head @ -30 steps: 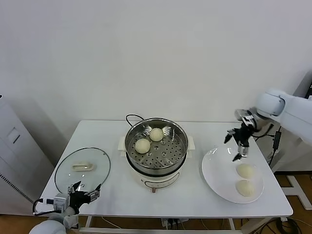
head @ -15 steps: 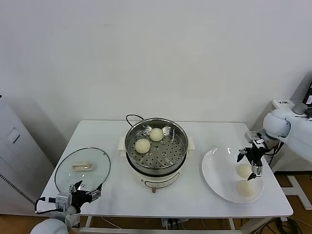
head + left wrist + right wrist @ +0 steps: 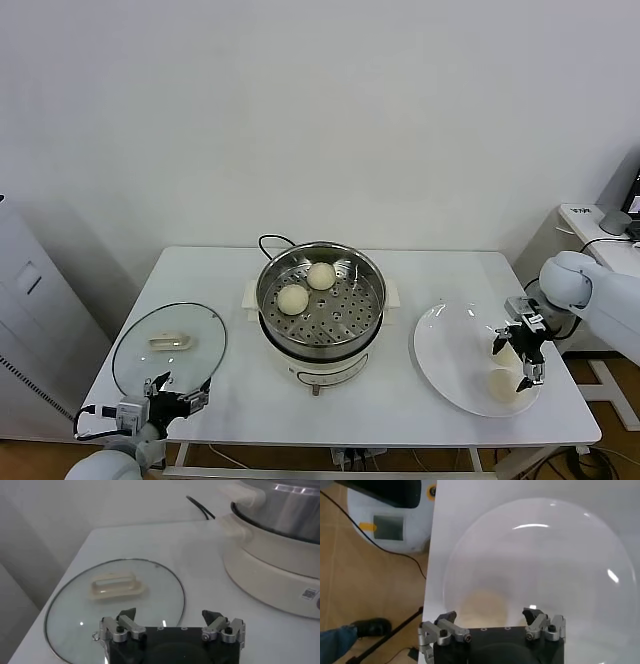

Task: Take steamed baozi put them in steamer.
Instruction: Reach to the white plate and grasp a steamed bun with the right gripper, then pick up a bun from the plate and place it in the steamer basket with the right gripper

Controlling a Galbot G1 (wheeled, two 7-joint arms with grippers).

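Right gripper [image 3: 521, 360] over the plate, jaws spread wide and empty

Two smooth, round cream buns [image 3: 306, 287] sit on the perforated floor of the shiny steel steamer [image 3: 321, 296]; two more buns lie on the glossy white plate [image 3: 450, 350] at the right of the white worktop [image 3: 400, 400], beneath the right gripper. The left gripper [image 3: 178, 388], jaws released, waits by the round glass lid [image 3: 170, 347].

A white table [image 3: 230, 400] stands against a plain white wall [image 3: 320, 110]; a grey cabinet [image 3: 30, 320], possibly, sits beside it.
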